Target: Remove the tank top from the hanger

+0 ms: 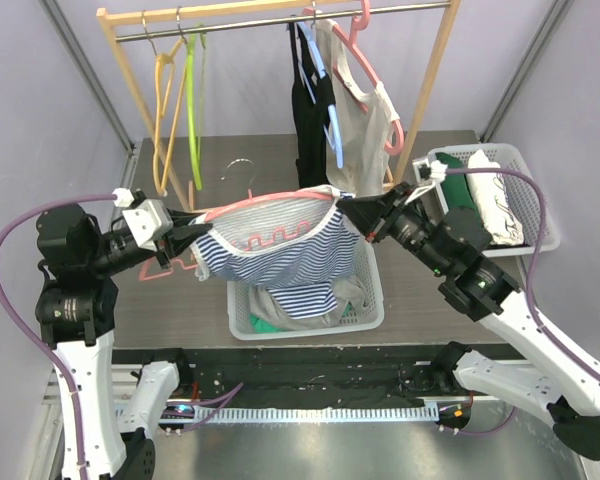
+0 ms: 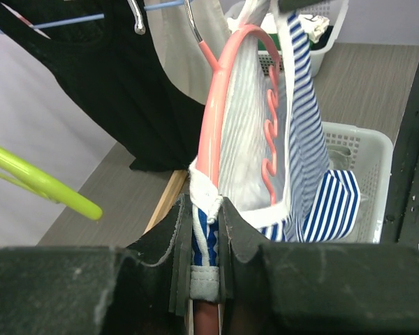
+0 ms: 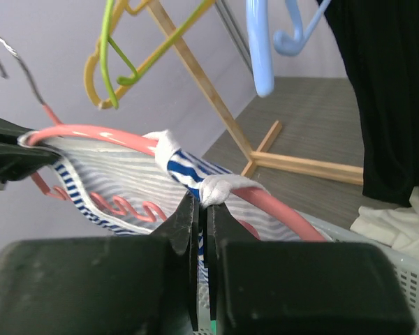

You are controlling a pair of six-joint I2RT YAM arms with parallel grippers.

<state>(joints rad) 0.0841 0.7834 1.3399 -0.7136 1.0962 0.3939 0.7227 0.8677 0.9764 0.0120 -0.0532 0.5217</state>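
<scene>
Striped blue-white tank top sits draped on pink hanger, centre of frame, above white basket. At centre-left, left gripper clamped on hanger end, strap fabric pinched in with it. At centre-right, right gripper jaws together, pinching tank top strap at the hanger's other end.

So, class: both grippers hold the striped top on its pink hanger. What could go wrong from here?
The left gripper seems to clamp the strap of the blue-and-white striped tank top against the pink plastic hanger, so that side may snag.
The right gripper pinches only a thin strap edge, which could slip.
</scene>
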